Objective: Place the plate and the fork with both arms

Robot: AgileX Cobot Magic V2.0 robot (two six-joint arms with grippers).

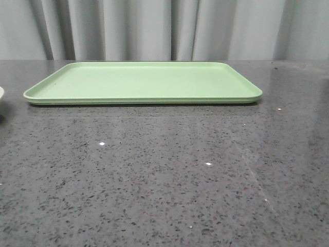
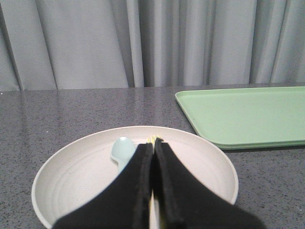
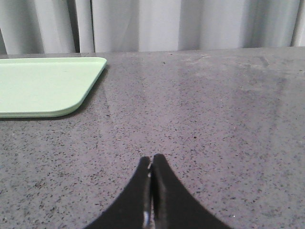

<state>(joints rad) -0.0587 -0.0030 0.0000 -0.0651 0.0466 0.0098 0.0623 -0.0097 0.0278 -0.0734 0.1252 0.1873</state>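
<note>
Our left tool [image 2: 153, 143] is shut and empty in front of the yellow fork [image 2: 152, 139] on the plate [image 2: 71, 171], low in the frame. Our right tool [image 3: 151, 161] is pressed together, holding nothing. The green tray [image 1: 144, 82] waits for both.

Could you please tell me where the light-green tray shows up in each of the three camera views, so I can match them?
Front view: the tray lies across the middle of the far table, in front of the curtain.
Left wrist view: its corner shows at the right edge, beyond the plate.
Right wrist view: its corner shows at the left edge, apart from the right gripper.
Shared landmark: the grey curtain behind the table.
</note>
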